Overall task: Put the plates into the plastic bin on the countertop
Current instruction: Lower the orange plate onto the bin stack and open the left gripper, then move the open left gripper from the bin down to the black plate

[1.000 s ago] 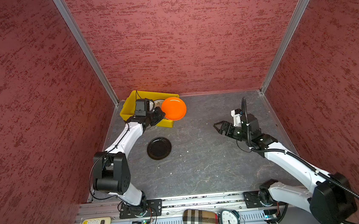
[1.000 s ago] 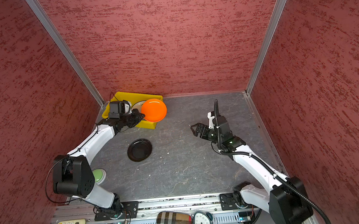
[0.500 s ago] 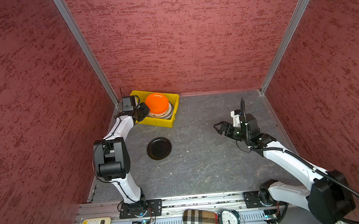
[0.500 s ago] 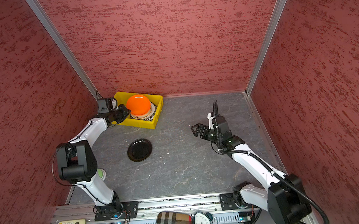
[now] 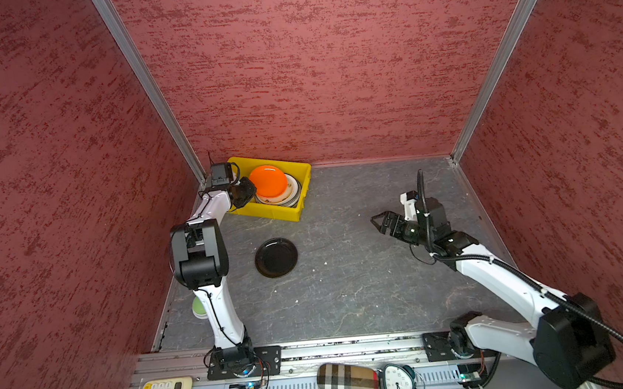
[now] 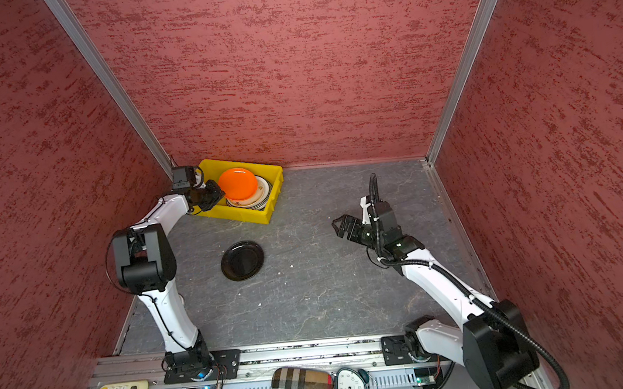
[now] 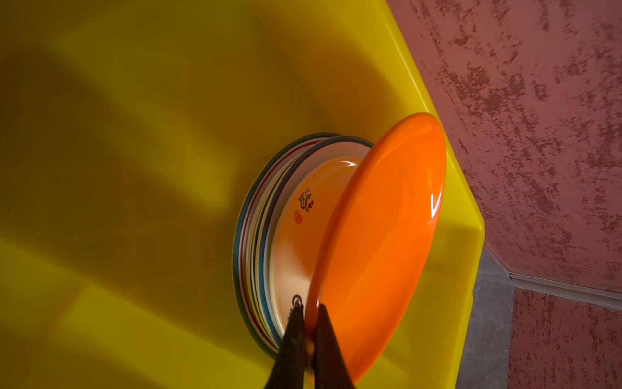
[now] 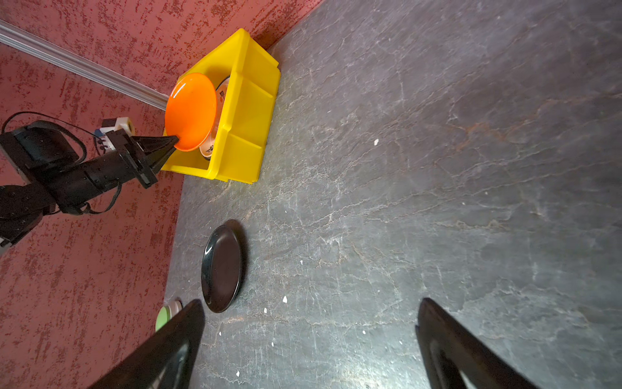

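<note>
Step in hand: laying the orange plate (image 7: 380, 242) onto the stack (image 7: 259, 235) inside the plastic bin (image 5: 273, 213), in the far left corner of the surface (image 5: 348, 284)
Left arm (image 5: 211, 208): jaws clamped on the orange plate's rim; plate tilted over the stack, contact I cannot tell
Right arm (image 5: 502, 279): jaws wide apart, empty, above bare surface
Left out: black plate (image 5: 276, 257), flat on the surface, apart from the bin
Next move, my guess: level and lower the plate, part the jaws, back out without dragging it; then fetch the black plate
</note>
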